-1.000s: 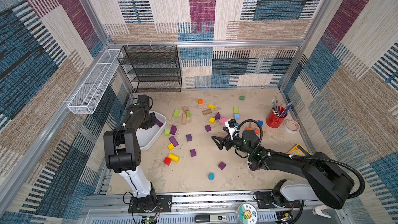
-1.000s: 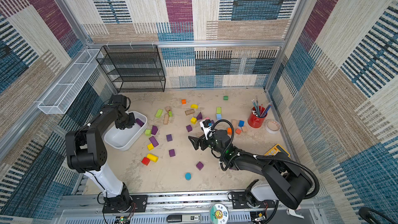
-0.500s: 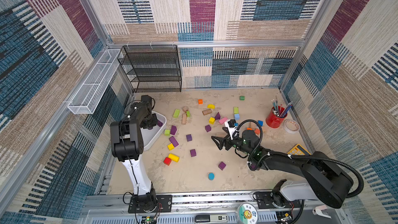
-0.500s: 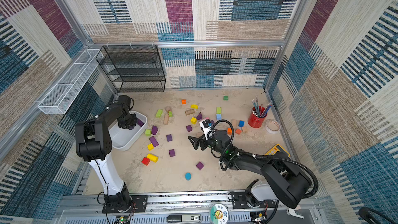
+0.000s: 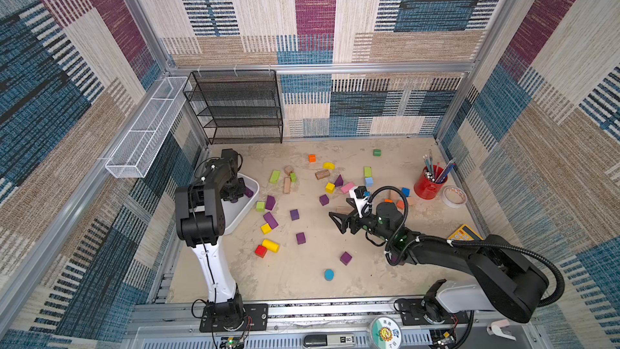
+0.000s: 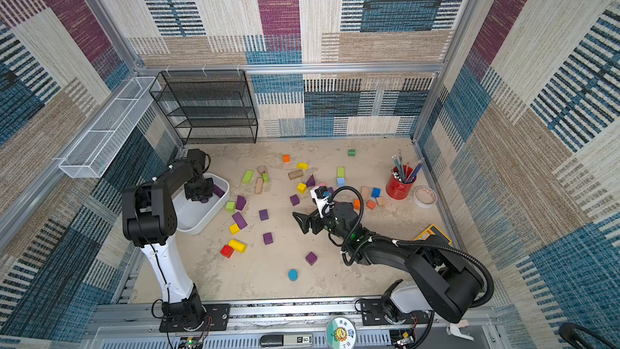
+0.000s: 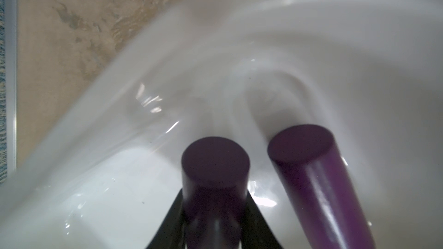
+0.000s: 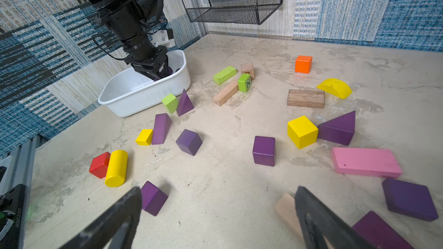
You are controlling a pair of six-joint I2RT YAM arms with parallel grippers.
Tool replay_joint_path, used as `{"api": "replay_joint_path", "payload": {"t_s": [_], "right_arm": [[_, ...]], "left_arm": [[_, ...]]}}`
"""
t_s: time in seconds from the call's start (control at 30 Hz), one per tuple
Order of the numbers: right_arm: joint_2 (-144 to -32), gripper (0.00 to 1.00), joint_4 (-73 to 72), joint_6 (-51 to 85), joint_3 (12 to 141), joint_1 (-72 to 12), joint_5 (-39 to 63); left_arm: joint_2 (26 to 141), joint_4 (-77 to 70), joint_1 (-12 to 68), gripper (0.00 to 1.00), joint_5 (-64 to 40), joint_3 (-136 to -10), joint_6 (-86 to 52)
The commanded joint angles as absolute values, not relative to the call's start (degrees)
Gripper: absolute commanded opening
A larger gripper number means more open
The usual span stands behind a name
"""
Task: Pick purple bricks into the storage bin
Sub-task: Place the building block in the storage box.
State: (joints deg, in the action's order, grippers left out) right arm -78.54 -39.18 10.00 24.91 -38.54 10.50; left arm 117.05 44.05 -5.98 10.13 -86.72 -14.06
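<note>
The white storage bin (image 5: 249, 210) (image 6: 214, 217) (image 8: 143, 106) stands at the left of the table. Inside it my left gripper (image 5: 235, 196) (image 6: 202, 196) (image 7: 215, 194) (image 8: 160, 74) is shut on a purple cylinder (image 7: 215, 164), held end-on. A second purple cylinder (image 7: 316, 176) lies in the bin beside it. Several purple bricks lie loose mid-table, among them a cube (image 5: 300, 238) (image 6: 267, 238) (image 8: 153, 197), a wedge (image 5: 270, 219) (image 8: 161, 128) and a cube (image 5: 345, 258) (image 6: 311, 258). My right gripper (image 5: 337, 221) (image 6: 300, 221) (image 8: 218, 190) hovers open over bare floor.
Blocks of other colours are scattered about: a pink bar (image 8: 365, 161), a yellow cylinder (image 5: 271, 245), a red cube (image 5: 260, 251). A black mesh rack (image 5: 238, 109) stands at the back left, with a white wire basket (image 5: 144, 132) on the left wall. A red pencil cup (image 5: 431, 184) and a tape roll (image 5: 453, 197) sit at the right.
The left arm's elbow has swung up and back while its gripper stayed over the bin with the cylinder. The right arm has not moved.
</note>
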Motion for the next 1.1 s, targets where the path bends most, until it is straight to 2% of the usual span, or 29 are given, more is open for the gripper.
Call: {"api": "replay_joint_path", "payload": {"t_s": [0.0,0.23,0.63,0.87,1.07], "right_arm": [[-78.67,0.99,-40.72,9.45,25.32,-38.63,10.59],[-78.75,0.99,-40.50,9.44,25.57,-38.60,10.72],[-78.44,1.00,-40.36,9.62,25.58,-38.64,10.72],[-78.09,1.00,-40.15,9.89,25.49,-38.58,10.24],[-78.08,0.99,-39.96,9.59,25.41,-38.58,8.79]], "left_arm": [[117.01,45.40,-6.06,0.38,10.09,-87.84,-12.83],[113.45,47.30,-5.98,0.54,9.77,-89.30,-14.22],[98.29,48.10,-2.41,0.59,11.06,-82.68,-18.90],[86.83,48.68,4.24,0.65,12.45,-76.48,-22.47],[81.52,50.28,12.19,0.70,15.77,-72.46,-26.95]]}}
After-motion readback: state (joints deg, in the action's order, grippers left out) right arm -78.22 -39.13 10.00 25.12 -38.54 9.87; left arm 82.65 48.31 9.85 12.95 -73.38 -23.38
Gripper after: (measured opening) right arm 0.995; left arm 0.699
